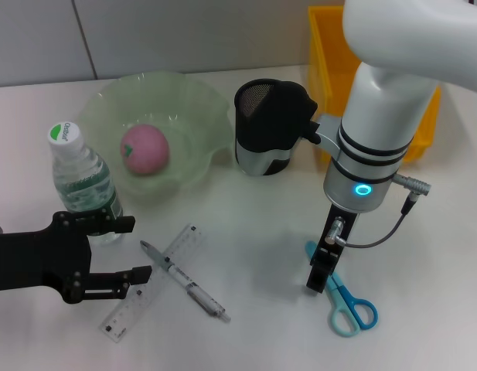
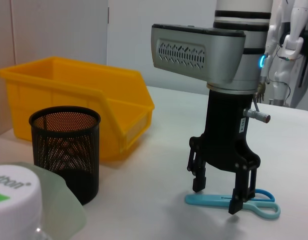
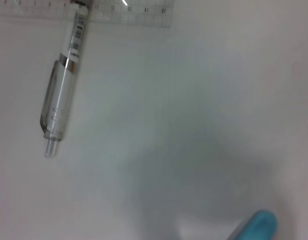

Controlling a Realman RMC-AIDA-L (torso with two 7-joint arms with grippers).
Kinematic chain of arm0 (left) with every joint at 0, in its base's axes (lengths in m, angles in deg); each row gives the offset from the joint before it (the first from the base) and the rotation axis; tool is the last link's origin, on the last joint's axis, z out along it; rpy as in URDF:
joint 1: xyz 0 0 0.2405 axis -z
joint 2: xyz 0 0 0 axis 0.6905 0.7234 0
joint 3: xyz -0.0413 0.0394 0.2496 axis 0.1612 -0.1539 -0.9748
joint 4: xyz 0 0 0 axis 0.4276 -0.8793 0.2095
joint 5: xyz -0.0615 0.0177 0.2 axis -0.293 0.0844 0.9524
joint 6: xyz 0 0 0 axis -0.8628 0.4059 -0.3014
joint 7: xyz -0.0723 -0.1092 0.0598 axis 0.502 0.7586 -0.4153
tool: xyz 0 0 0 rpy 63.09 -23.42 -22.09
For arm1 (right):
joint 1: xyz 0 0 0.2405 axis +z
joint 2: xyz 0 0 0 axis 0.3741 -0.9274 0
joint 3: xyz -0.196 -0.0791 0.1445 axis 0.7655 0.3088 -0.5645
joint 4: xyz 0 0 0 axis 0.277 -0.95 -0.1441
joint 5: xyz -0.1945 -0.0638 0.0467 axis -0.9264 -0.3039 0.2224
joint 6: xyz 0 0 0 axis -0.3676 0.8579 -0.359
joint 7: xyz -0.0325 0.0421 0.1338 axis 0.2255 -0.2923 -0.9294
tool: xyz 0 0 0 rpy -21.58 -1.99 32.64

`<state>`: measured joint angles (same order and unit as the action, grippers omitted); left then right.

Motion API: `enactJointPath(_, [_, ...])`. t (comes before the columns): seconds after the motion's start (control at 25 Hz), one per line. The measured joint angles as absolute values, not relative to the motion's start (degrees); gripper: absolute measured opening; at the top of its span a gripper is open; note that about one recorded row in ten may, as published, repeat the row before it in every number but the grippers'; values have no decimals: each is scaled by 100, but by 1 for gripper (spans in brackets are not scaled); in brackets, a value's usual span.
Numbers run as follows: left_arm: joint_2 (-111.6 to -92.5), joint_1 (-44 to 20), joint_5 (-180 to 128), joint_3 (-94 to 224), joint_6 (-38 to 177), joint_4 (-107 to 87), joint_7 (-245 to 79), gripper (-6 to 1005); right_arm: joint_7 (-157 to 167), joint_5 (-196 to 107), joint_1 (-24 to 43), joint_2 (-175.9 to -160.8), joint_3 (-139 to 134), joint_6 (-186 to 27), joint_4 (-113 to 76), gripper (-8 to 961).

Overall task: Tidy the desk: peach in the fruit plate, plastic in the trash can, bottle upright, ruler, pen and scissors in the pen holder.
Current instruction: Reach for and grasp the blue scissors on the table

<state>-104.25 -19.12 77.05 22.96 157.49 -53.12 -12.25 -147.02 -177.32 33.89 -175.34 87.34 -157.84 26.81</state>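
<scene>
R gripper (image 2: pixel 221 198) pointed straight down, fingers spread astride the scissors (image 1: pixel 345 298) lying on the desk (image 1: pixel 261 263). L gripper (image 1: pixel 134 249) level, fingers apart, beside bottle (image 1: pixel 82 180).

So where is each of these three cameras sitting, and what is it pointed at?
Head view: up on the robot's head, looking down at the desk; both arms show, left end effector open by the bottle, right end effector open over the scissors.
Left wrist view: low on the left arm, looking across at the right end effector straddling the scissors.
Right wrist view: looking straight down at pen and ruler.
All three share the scissors.
</scene>
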Motion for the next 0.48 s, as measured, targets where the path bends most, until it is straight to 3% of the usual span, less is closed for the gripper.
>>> enactJointPath(0.48, [-10419,-1909,7705,2296,15702,-5309,-1225,789,-14695,-17738,3387,-17534,8733,-15785,2653,703])
